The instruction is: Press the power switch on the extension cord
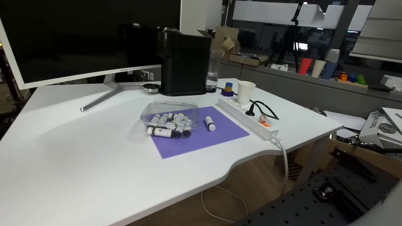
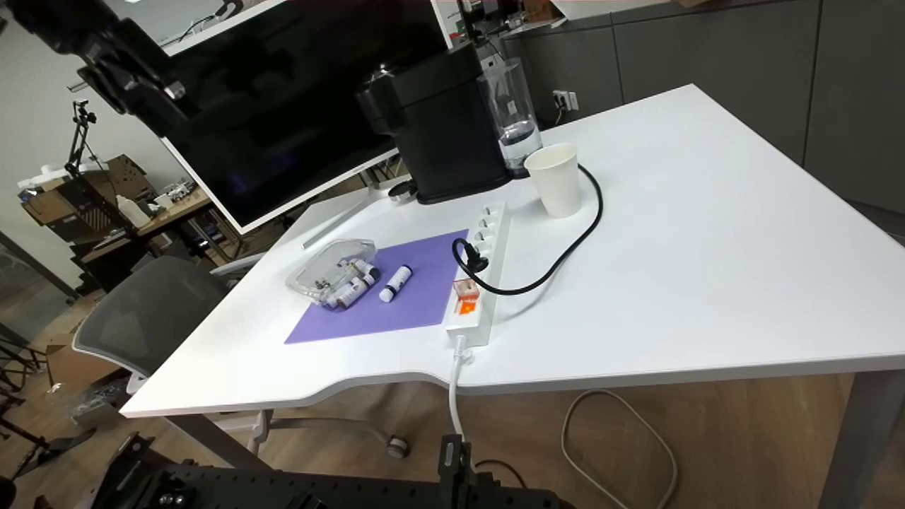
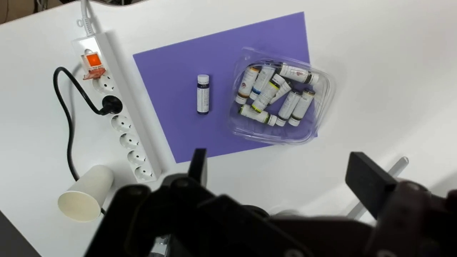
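Orange square switch (image 3: 94, 60): near one end of the long white plastic extension cord (image 3: 127, 109).
Black two-finger gripper (image 3: 280, 173): spread wide, apart from extension cord.

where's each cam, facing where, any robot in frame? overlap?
Wrist view: over the desk, facing down at the power strip; the open gripper shows along the bottom.
An exterior view: beyond the desk's notched edge, facing the monitor; no gripper visible, a pale shape at lower right may be the robot's body.
An exterior view: beyond that edge, tilted, looking down toward the coffee machine; likely the gripper, blurred, upper left.
Both exterior views share monitor, coffee machine, power strip and purple sheet.
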Robot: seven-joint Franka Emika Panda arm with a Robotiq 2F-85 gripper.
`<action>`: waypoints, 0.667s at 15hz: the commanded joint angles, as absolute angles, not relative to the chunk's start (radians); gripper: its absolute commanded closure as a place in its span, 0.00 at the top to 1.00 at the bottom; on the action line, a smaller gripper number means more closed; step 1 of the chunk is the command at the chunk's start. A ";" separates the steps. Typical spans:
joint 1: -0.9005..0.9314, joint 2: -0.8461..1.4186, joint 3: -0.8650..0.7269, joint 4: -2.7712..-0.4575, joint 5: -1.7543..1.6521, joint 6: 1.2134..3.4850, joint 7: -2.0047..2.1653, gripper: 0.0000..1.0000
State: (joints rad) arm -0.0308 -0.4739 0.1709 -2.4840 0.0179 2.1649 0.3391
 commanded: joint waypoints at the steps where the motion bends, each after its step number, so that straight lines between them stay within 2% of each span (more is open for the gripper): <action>1: -0.042 -0.398 0.073 -2.519 0.011 2.241 0.209 1.00; 7: -0.090 -0.223 -0.089 -2.513 -0.001 2.301 -0.091 1.00; 10: -0.098 -0.223 -0.099 -2.534 0.014 2.307 -0.088 1.00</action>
State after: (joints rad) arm -0.1035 -0.2215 -0.0948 -2.5350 0.0151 2.3092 -0.0897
